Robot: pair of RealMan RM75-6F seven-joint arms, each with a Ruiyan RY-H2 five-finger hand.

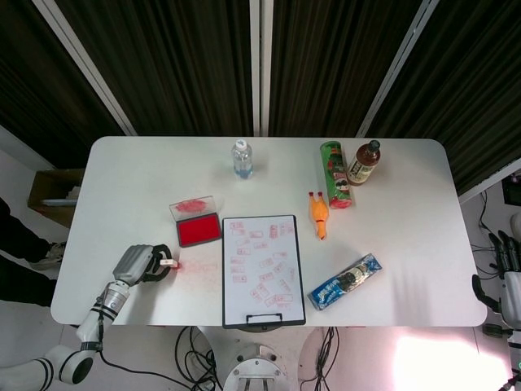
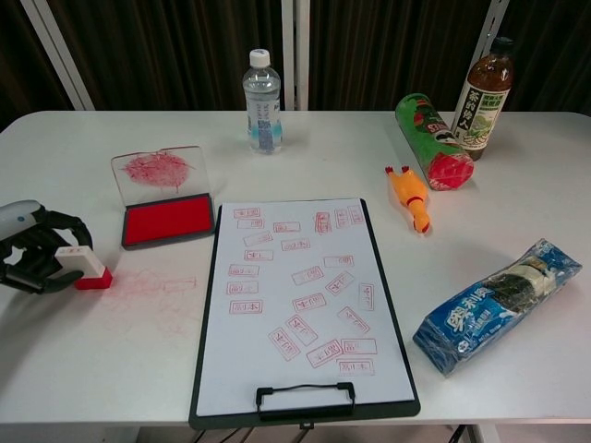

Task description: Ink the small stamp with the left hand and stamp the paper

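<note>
My left hand (image 2: pixel 37 251) is at the left edge of the chest view, low, with the fingers curled and pinching the stamp (image 2: pixel 85 267). My right hand (image 1: pixel 509 265) hangs at the right edge of the head view, fingers apart, holding nothing.
</note>
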